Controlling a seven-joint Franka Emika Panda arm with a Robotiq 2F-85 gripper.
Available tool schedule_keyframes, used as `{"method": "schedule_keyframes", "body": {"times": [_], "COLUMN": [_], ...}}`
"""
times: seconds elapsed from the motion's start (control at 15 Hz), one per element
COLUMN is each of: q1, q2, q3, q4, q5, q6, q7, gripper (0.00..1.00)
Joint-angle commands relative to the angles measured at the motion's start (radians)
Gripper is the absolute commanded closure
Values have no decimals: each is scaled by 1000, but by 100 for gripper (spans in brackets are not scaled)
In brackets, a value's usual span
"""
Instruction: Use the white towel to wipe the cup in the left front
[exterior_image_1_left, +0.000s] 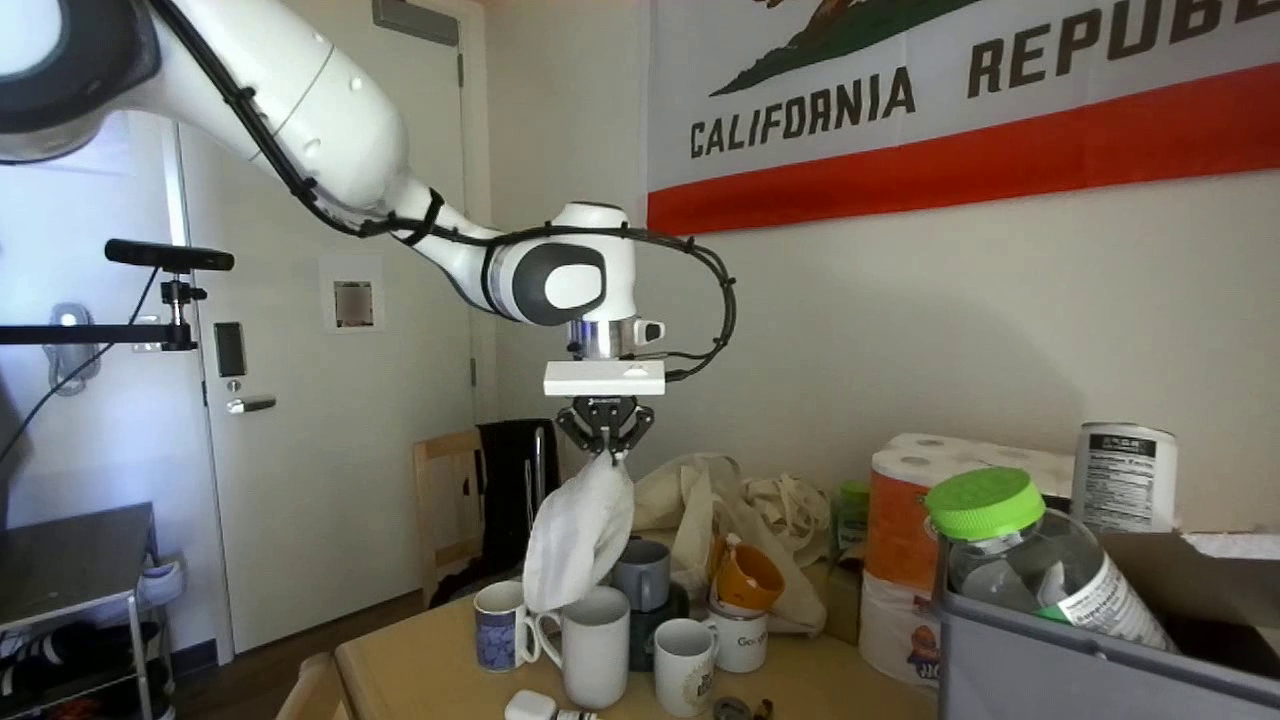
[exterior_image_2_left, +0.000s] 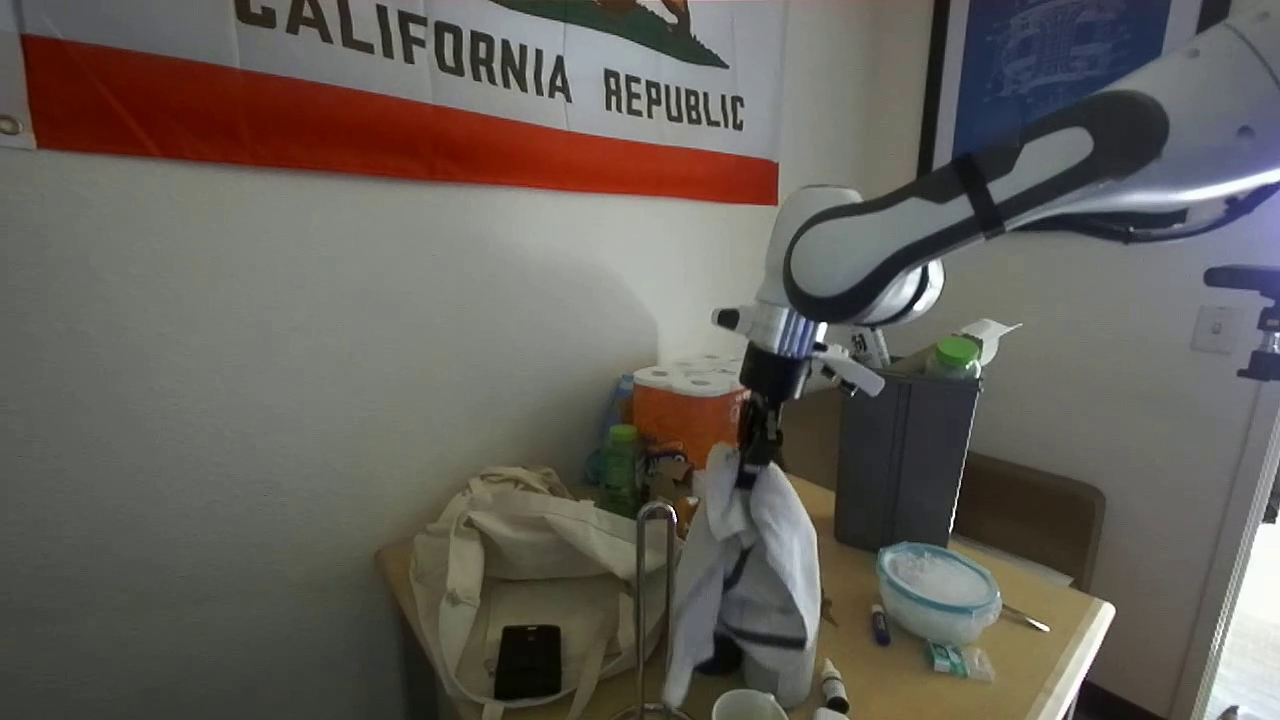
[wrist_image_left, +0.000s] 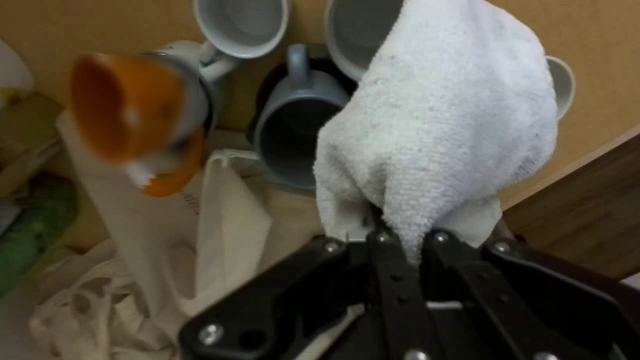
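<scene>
My gripper (exterior_image_1_left: 607, 455) is shut on the white towel (exterior_image_1_left: 580, 530), which hangs from the fingertips above several cups. In the wrist view the towel (wrist_image_left: 440, 110) is pinched between the fingers (wrist_image_left: 410, 240) and hides part of the cups below. In an exterior view a blue-and-white cup (exterior_image_1_left: 499, 640) stands at the left, beside a tall white cup (exterior_image_1_left: 597, 650); the towel's lower end overlaps their rims. I cannot tell whether it touches them. A printed white cup (exterior_image_1_left: 684, 670) stands to the right. In an exterior view the towel (exterior_image_2_left: 745, 560) hangs near a white cup (exterior_image_2_left: 748, 706).
A grey-blue cup (exterior_image_1_left: 642, 574) stands behind the tall cup. An orange cup (exterior_image_1_left: 752, 577) rests on a white cup (exterior_image_1_left: 741, 641). A tote bag (exterior_image_2_left: 590, 545), a metal stand (exterior_image_2_left: 641, 590), a grey bin (exterior_image_2_left: 893, 460) and a lidded bowl (exterior_image_2_left: 940, 605) share the table.
</scene>
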Motion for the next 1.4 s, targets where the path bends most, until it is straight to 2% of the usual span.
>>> {"method": "schedule_keyframes", "body": {"times": [0.0,0.2,0.33,0.67,0.87,1.07,1.13,1.2,1.33], "q1": [-32,-52,-56,-41,19,77,90,100,103], "q2": [-28,-11,9,136,268,382,409,433,455], "q3": [-61,-115,-145,-252,-383,-496,-516,-531,-532], "q4": [58,102,104,73,96,117,120,120,123], "q5": [2,-26,-63,-316,-432,-467,-464,-456,-463], "q6": [48,145,256,595,698,741,744,752,750], "q7": [61,120,173,418,580,682,699,713,738], "gripper": [98,98,98,98,98,98,66,65,51]}}
